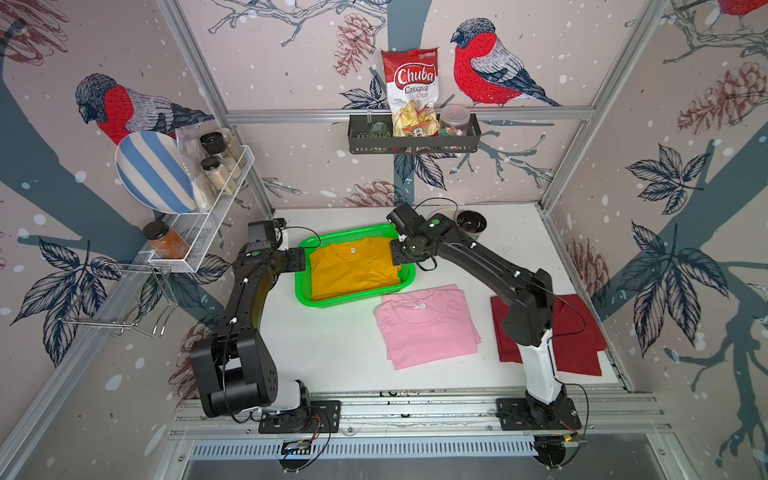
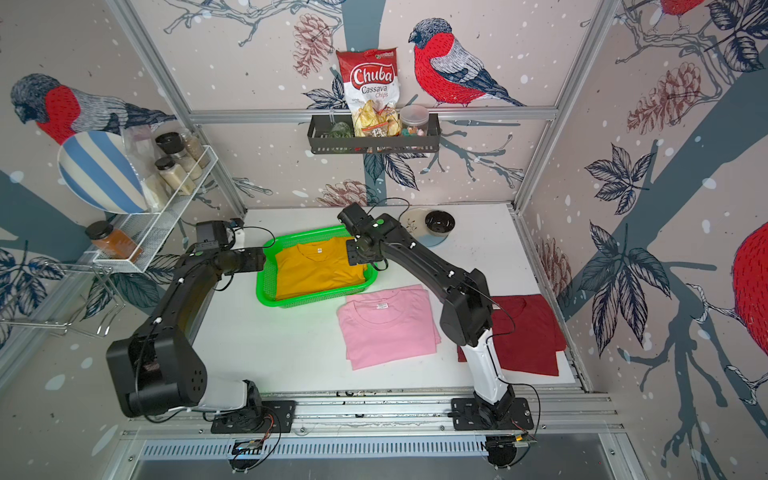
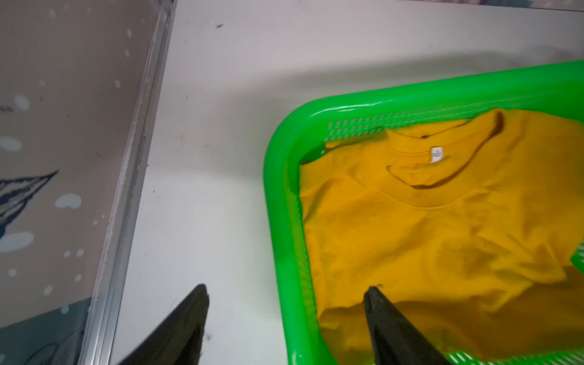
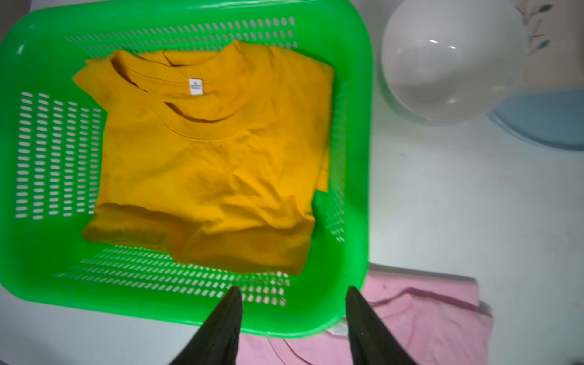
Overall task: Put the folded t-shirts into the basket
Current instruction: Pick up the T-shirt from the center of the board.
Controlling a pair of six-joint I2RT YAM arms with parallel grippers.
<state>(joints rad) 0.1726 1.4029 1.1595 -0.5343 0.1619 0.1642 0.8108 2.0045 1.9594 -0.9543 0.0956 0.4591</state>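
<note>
One down, two to go. The yellow shirt (image 1: pixel 353 268) lies flat in the green basket (image 1: pixel 302 282). The pink shirt (image 1: pixel 428 328) and the dark red shirt (image 1: pixel 577 345) are both on the tabletop (image 1: pixel 332 340).

Your left tool (image 3: pixel 286 287) is wide and empty. One finger is over the yellow shirt and the other is outside the basket wall, so it straddles the rim. Lower it here and pull sideways, and you'll likely hook the rim and drag the basket.

Your right tool (image 4: pixel 293 288) is parted about halfway and holds nothing. It hangs over the basket's near corner.

Watch these:
- The pink shirt sits just beside that corner. I can't tell whether its edge is tucked under the rim; if it is, lifting it shifts the basket.
- The cloth is limp. Pinch only the top layer and the fold opens and drapes over the wall.
- The basket is barely bigger than one shirt, so an off-centre drop leaves an edge hanging out.
- The white bowl (image 4: pixel 452 63) stands near the basket's far side, and a wide swing of the right arm could knock it.
- In both top views the red shirt is partly hidden behind the right arm and lies near the tabletop's edge, so a sloppy drag could push it off.
</note>
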